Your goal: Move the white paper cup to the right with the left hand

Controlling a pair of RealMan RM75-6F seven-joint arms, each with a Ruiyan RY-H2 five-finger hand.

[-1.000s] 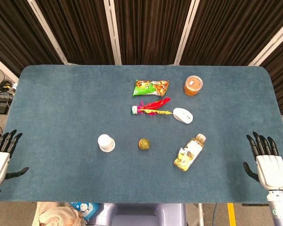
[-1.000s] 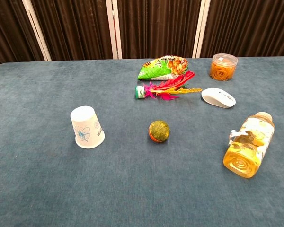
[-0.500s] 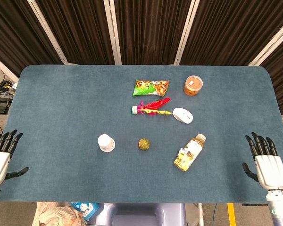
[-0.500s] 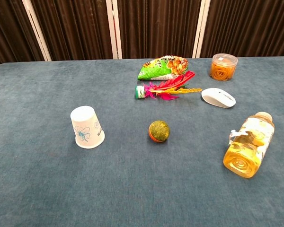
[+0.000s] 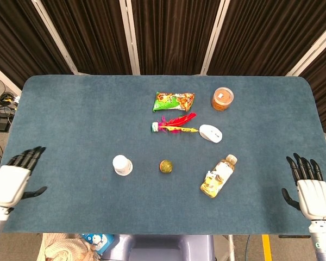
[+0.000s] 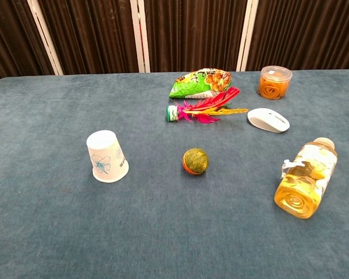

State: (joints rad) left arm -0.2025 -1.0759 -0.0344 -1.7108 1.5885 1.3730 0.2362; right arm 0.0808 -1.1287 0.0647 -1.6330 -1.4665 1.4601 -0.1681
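Observation:
The white paper cup (image 5: 121,165) (image 6: 107,156) stands upside down on the blue table, left of centre, with a pale blue flower print on its side. My left hand (image 5: 13,178) hovers at the table's near left edge, well left of the cup, fingers spread and holding nothing. Over the near right corner my right hand (image 5: 311,187) is open too, empty. Neither hand shows in the chest view.
Right of the cup lie a small green-orange ball (image 5: 165,166) and a bottle of yellow drink (image 5: 219,176) on its side. Further back are a feather shuttlecock (image 5: 175,125), a white mouse (image 5: 210,133), a snack bag (image 5: 174,100) and a clear-lidded jar (image 5: 222,99).
My left hand has moved in over the table's left edge, toward the cup, and turned slightly. The right hand shifted only a little. The cup stays put.

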